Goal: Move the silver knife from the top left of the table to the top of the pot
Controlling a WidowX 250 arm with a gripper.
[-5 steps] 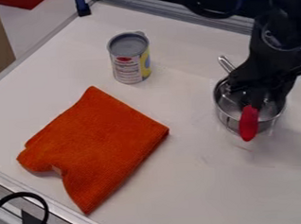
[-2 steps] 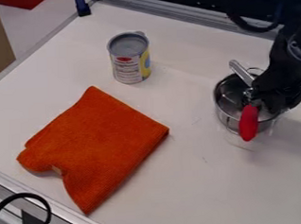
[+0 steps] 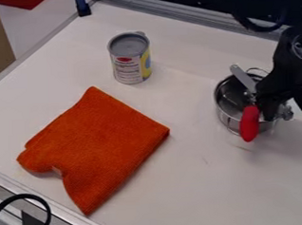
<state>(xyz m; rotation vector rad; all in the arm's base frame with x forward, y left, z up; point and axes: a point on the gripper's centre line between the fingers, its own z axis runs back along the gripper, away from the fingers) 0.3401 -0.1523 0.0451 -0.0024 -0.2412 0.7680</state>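
With black two-finger end effector (image 3: 285, 111) released, lift straight up, sparing slim silver knife (image 3: 243, 77) beside and round steel pot (image 3: 226, 116) beneath.

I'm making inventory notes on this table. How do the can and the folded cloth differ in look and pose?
The cylindrical metal can stands upright, while the orange fabric cloth lies flat. The can has a grey top and a printed label; the cloth is one plain colour. The can covers less of the table than the cloth. Both rest on the white tabletop.
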